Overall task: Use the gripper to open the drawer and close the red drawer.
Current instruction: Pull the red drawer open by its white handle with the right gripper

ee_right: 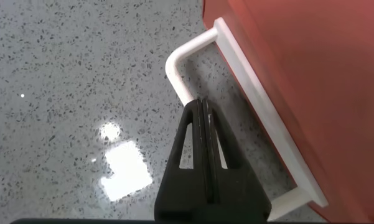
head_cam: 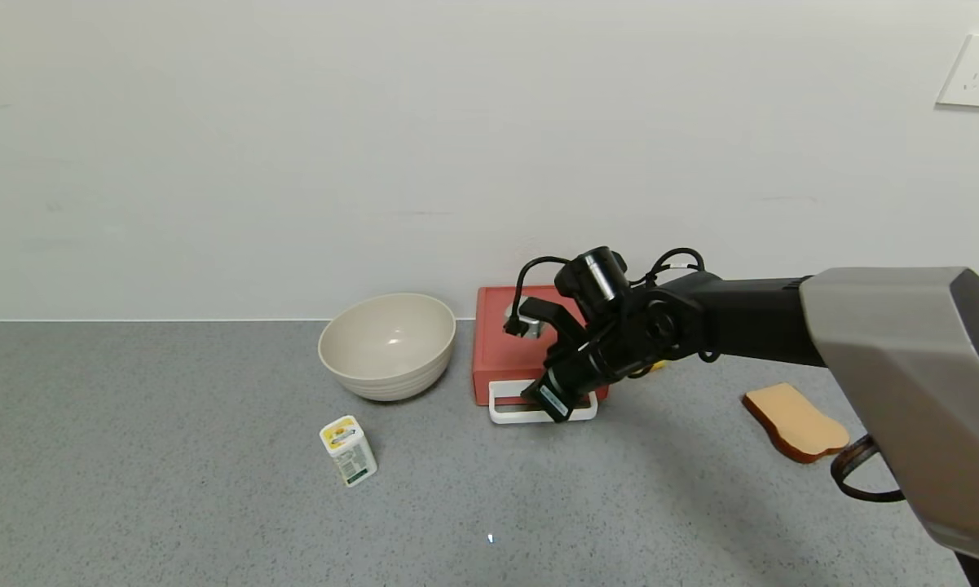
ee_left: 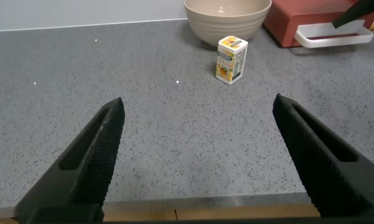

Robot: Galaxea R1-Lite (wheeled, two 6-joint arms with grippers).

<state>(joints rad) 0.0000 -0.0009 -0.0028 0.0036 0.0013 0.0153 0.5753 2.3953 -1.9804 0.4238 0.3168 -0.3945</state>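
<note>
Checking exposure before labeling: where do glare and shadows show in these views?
Right wrist view: bright glare patches on the countertop beside the shut right gripper, outside the white handle. Head view: soft shadow under the beige bowl. Left wrist view: tiny specular glints on the counter, left gripper open.

On my grey speckled counter (head_cam: 171, 505) a beige bowl (head_cam: 387, 346) sits upright near the white wall (head_cam: 293, 147). Near it, toward me, a small white carton (head_cam: 348, 451) with a yellow label stands apart from it. Far over on my right a slice of toast (head_cam: 795, 422) lies flat on the counter. A white wall socket (head_cam: 975, 71) is mounted high on the right.
</note>
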